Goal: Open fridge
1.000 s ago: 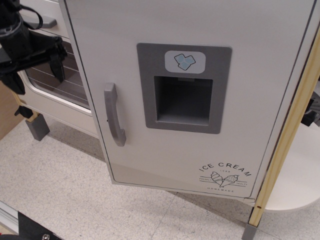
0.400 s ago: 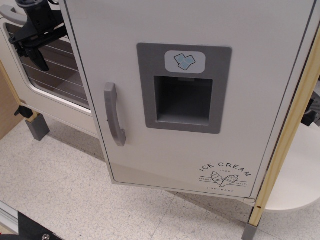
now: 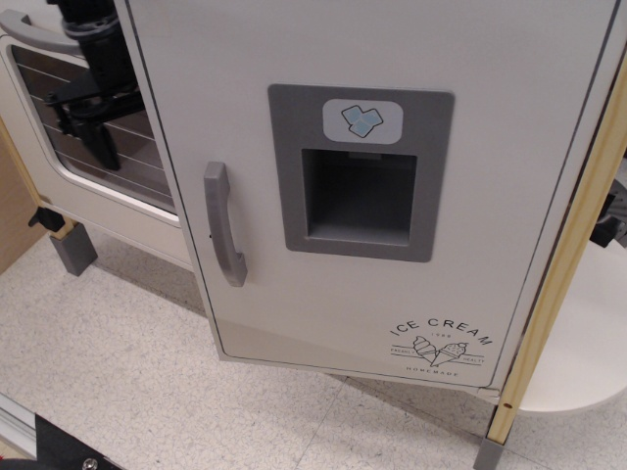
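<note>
The fridge door [image 3: 245, 88] is large and white and fills most of the view. It has a grey vertical handle [image 3: 223, 238] near its left edge, a grey ice-dispenser panel [image 3: 360, 186] and an "ICE CREAM" logo [image 3: 439, 345]. The door stands slightly ajar, with its left edge forward of the cabinet. My black gripper [image 3: 88, 137] hangs at the top left, in front of the oven window and just left of the fridge door's edge. It sits above and to the left of the handle and touches neither. Its fingers [image 3: 103, 147] point down, look parted and hold nothing. The door edge partly hides the gripper.
The smaller white oven door [image 3: 108, 211], with a wire-rack window and a grey horizontal handle [image 3: 34, 34], is behind the gripper. A grey leg [image 3: 73, 250] stands on the speckled floor [image 3: 127, 372]. A wooden post [image 3: 573, 264] and a white rounded shelf [image 3: 588, 343] are at the right.
My gripper has moved from the far left edge up and to the right, toward the fridge door's left edge, then dropped a little. The fridge door has not moved.
</note>
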Action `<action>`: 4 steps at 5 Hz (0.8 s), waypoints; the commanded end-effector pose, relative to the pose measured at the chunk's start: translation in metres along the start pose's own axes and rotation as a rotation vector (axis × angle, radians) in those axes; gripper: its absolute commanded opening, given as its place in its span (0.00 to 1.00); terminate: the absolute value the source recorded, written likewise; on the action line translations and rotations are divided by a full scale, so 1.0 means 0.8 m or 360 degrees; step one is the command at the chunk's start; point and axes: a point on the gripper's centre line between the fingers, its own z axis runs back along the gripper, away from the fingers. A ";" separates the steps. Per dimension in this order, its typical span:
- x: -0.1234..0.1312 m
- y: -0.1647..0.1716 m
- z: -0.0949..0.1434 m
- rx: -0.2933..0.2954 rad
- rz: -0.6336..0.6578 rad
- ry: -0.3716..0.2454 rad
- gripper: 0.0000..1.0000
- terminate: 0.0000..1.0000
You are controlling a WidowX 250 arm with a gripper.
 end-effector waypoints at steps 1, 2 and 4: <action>-0.042 0.009 0.037 -0.0059 -0.0231 0.0041 1.00 0.00; -0.078 0.006 0.043 -0.0110 -0.0413 0.0074 1.00 0.00; -0.170 -0.025 0.060 -0.0245 -0.0743 0.0205 1.00 0.00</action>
